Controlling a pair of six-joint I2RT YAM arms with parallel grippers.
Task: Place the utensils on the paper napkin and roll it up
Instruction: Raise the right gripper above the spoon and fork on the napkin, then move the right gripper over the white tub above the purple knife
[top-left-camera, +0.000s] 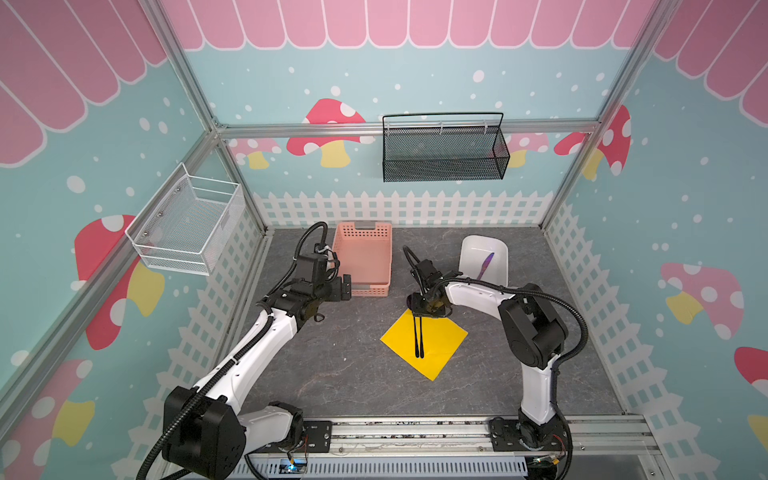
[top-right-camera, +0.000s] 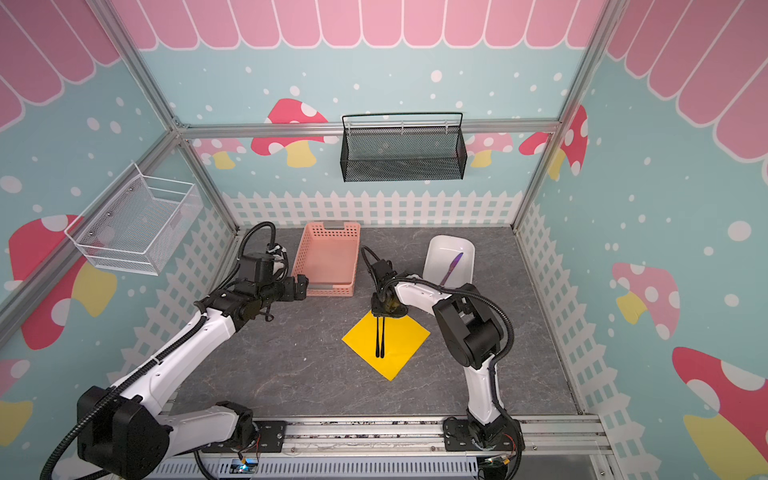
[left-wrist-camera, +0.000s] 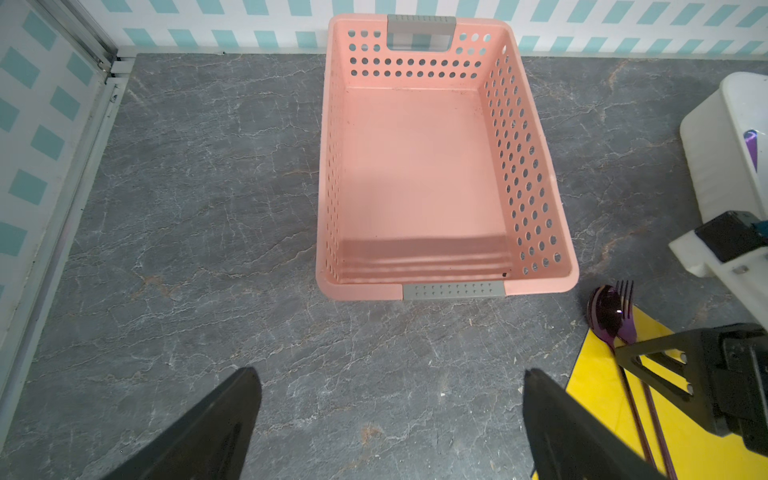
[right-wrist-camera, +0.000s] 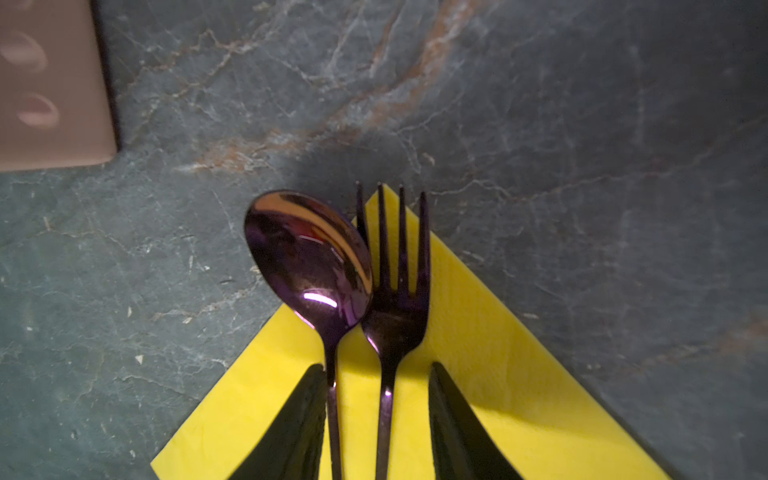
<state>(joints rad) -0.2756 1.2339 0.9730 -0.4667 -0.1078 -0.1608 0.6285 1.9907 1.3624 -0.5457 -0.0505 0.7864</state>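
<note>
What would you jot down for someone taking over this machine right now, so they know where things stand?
Tools: the left tool is open and empty, hovering by the pink basket. The right tool is low over the napkin, jaws astride the two handles with a gap on the fork side, so apparently not clamped.
Things: the spoon and fork lie side by side on the napkin, heads poking past its corner. The knife is in the white dish.
Done: two utensils placed.
Left: fetch the knife, then roll the napkin.
</note>
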